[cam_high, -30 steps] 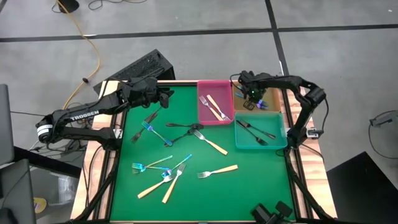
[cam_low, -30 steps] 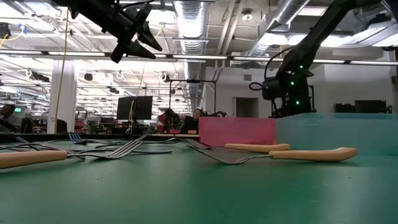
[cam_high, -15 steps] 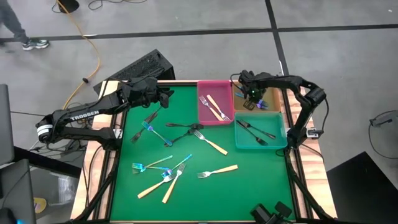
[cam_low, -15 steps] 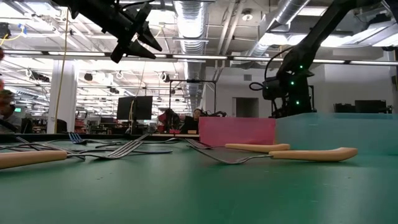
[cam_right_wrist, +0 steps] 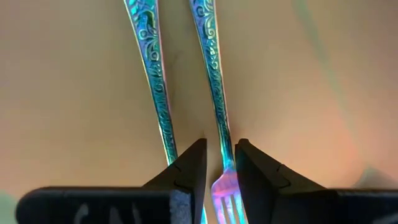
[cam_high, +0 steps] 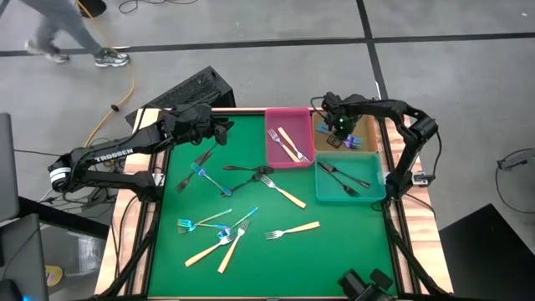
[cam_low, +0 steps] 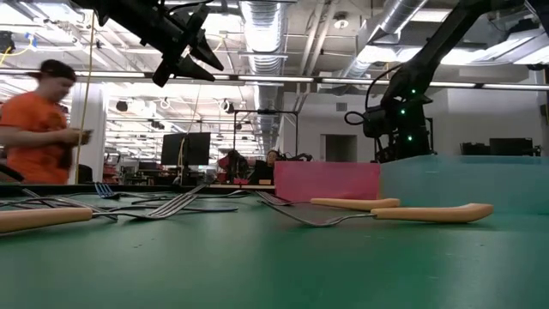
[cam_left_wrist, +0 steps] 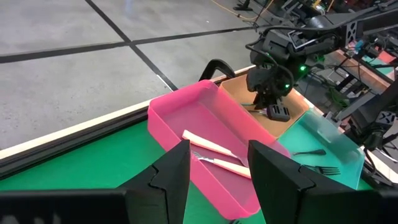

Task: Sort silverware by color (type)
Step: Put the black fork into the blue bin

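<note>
The right pincer [cam_right_wrist: 217, 163], inside the tan bin [cam_high: 365, 132], loosely straddled a blue fork [cam_right_wrist: 211, 74], apparently releasing it; next, lift clear.

3 bins [cam_high: 288, 157]; forks [cam_high: 280, 192]: 6 tan-handled, 4 black, roughly 5 blue.

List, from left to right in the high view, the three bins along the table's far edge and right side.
Pink bin → tan bin → teal bin.
</note>
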Controlling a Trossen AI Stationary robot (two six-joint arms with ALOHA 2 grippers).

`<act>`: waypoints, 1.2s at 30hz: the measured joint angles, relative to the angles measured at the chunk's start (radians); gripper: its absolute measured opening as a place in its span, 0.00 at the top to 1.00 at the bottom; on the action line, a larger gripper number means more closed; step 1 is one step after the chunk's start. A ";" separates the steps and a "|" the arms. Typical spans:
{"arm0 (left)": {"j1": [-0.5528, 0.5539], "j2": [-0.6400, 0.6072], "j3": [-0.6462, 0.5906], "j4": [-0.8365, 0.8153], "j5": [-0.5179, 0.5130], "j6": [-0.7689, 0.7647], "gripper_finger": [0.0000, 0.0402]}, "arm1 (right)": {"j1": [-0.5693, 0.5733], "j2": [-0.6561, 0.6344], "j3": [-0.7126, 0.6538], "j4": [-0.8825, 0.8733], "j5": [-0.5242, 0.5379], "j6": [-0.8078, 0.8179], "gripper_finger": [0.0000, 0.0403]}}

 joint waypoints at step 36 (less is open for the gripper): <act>0.000 0.000 0.000 -0.001 0.009 0.011 0.64 | 0.000 -0.004 0.232 -0.252 -0.044 -0.039 0.73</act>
